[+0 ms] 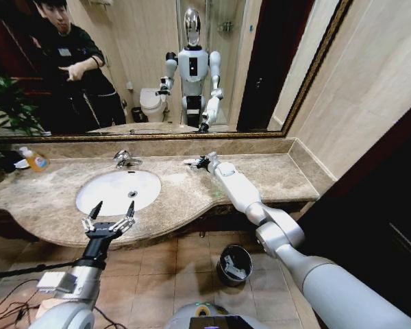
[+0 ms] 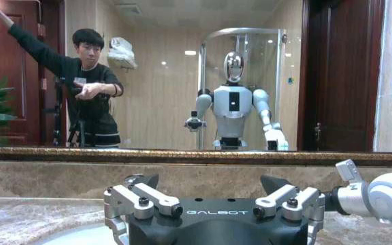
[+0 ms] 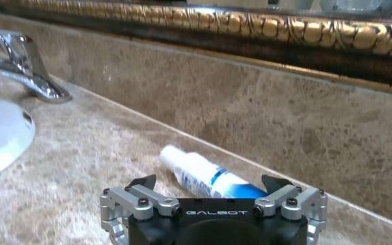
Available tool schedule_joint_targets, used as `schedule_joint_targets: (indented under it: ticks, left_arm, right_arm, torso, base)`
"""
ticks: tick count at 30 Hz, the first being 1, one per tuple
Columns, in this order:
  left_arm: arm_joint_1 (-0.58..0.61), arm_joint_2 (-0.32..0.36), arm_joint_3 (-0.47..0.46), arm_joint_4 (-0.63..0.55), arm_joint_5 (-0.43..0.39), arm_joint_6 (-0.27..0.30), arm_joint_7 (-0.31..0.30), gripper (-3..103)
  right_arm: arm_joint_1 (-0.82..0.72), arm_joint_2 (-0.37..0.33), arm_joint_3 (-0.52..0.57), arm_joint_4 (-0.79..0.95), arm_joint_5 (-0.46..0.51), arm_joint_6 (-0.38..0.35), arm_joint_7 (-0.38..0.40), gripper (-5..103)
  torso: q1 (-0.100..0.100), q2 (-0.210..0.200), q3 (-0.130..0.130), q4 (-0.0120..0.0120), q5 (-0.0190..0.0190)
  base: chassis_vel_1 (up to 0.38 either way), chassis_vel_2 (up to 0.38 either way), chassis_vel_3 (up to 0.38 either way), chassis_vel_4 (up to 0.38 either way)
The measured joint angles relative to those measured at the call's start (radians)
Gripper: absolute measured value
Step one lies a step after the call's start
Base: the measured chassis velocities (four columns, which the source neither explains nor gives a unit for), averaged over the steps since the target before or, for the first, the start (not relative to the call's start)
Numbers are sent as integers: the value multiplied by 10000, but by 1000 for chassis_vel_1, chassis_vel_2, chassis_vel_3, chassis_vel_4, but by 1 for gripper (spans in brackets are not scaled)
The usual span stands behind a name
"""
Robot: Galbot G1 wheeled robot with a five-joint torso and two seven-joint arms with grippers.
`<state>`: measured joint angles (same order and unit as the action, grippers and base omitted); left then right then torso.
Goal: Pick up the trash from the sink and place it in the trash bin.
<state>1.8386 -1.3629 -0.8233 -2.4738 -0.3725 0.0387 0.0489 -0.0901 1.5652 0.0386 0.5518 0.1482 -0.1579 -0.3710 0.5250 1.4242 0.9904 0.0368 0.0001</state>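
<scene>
right gripper point(image 3: 210, 185) open over white-and-blue tube point(image 3: 206, 176) on counter point(image 3: 80, 168)

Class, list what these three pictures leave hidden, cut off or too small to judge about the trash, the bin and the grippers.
1. Tube: its near end is hidden behind the right gripper in the right wrist view; in the head view it is too small to read.
2. Bin: the contents are too dark and small in the head view to identify.
3. Sink: the left gripper covers the near rim in the head view.
</scene>
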Motion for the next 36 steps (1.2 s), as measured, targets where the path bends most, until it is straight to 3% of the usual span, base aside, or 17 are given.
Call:
schedule_joint_targets:
  ticks: [7,12,13,15,16,18,26,36]
  left_arm:
    - [0,0,0,0,0,0,0,100]
    - [0,0,0,0,0,0,0,100]
    - [0,0,0,0,0,0,0,100]
    - [0,0,0,0,0,0,0,100]
    - [0,0,0,0,0,0,0,100]
    - [0,0,0,0,0,0,0,100]
    - [0,0,0,0,0,0,0,100]
    - [0,0,0,0,0,0,0,100]
  right_arm:
    - [-196,-186,-109,310,-301,-51,-75,103]
    - [-389,-283,-251,628,-283,-83,97,93]
    - [-414,-268,-260,659,-248,-98,242,83]
    - [-427,-252,-262,666,-220,-119,327,83]
    - [-438,-227,-261,702,-173,-159,447,72]
    - [-443,-217,-262,735,-142,-196,489,72]
    - [-618,-289,-384,1110,154,-285,527,34]
    - [-853,-973,-982,2446,1251,-541,933,19]
  torso:
    - [0,0,-1,0,0]
    - [0,0,0,-1,0]
    - [0,0,0,-1,-1]
    - [0,0,0,0,0]
    - [0,0,0,0,0]
    - [0,0,0,0,-1]
    - [0,0,0,0,-1]
    - [0,0,0,0,0]
  base:
    - [0,0,0,0]
    - [0,0,0,0]
    - [0,0,0,0]
    - [0,0,0,0]
    - [0,0,0,0]
    - [0,0,0,0]
    - [0,0,0,0]
    - [0,0,0,0]
